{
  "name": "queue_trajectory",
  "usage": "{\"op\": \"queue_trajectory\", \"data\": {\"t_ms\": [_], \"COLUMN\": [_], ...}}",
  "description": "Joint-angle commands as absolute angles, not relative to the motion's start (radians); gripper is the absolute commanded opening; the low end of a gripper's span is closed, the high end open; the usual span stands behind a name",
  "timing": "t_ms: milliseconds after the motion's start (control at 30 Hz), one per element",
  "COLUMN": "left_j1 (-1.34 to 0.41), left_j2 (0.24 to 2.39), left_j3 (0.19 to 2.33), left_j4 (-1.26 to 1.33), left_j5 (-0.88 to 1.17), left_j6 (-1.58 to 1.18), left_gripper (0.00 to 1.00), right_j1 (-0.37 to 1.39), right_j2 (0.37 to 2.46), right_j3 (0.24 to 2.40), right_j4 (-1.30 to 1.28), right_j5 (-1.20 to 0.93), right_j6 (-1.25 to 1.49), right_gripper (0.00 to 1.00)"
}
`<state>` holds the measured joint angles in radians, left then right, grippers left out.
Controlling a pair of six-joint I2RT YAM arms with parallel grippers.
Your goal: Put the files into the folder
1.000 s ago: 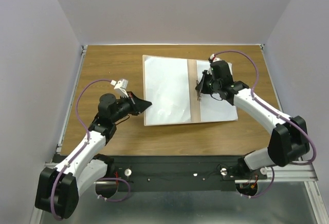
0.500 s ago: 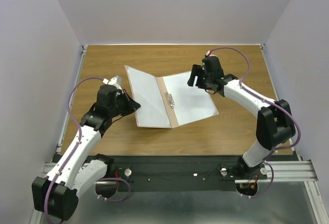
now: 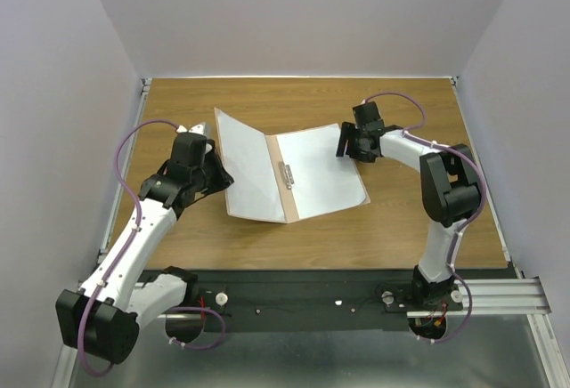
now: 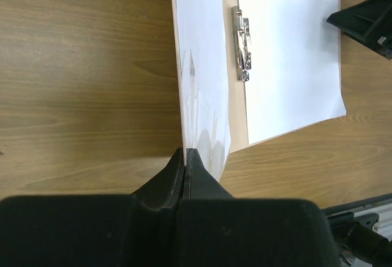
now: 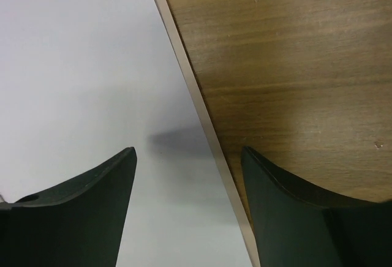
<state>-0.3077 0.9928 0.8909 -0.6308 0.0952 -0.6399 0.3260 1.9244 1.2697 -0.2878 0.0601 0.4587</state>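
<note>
On the counter (image 3: pixel 401 228) the folder (image 3: pixel 290 206) lies open, spine running far-to-near, white files (image 3: pixel 322 170) on both halves; left claw (image 3: pixel 219 174) is pinched shut on the tilted-up left cover's outer edge, so closing probably swings rightward, while right claw (image 3: pixel 344 144) gapes wide over the right half's outer edge.
</note>
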Motion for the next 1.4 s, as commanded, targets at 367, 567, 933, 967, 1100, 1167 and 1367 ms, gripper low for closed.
{"op": "queue_trajectory", "data": {"t_ms": [367, 567, 933, 967, 1100, 1167, 1367], "left_j1": [-0.426, -0.525, -0.632, -0.646, -0.672, -0.681, -0.684], "left_j2": [1.129, 1.31, 1.712, 1.726, 1.761, 1.749, 1.695], "left_j3": [1.072, 1.189, 1.48, 1.506, 1.641, 1.672, 1.68], "left_j4": [-0.549, -0.468, -0.319, -0.319, -0.359, -0.361, -0.457], "left_j5": [0.06, 0.064, 0.187, 0.183, 0.121, 0.051, -0.141], "left_j6": [-0.653, -0.675, -0.62, -0.614, -0.577, -0.568, -0.564], "left_gripper": [0.0, 0.05, 0.98, 0.98, 0.98, 0.98, 0.98], "right_j1": [0.328, 0.328, 0.304, 0.278, 0.235, 0.229, 0.227], "right_j2": [1.982, 1.996, 1.896, 1.855, 1.711, 1.651, 1.419], "right_j3": [1.197, 1.181, 1.19, 1.192, 1.186, 1.183, 1.115], "right_j4": [-0.238, -0.203, -0.209, -0.212, -0.216, -0.224, -0.241], "right_j5": [-0.146, -0.221, -0.075, -0.057, 0.072, 0.167, 0.354], "right_j6": [0.476, 0.477, 0.543, 0.56, 0.578, 0.574, 0.601], "right_gripper": [0.52, 0.48, 0.57, 0.61, 0.71, 0.81, 1.0]}}
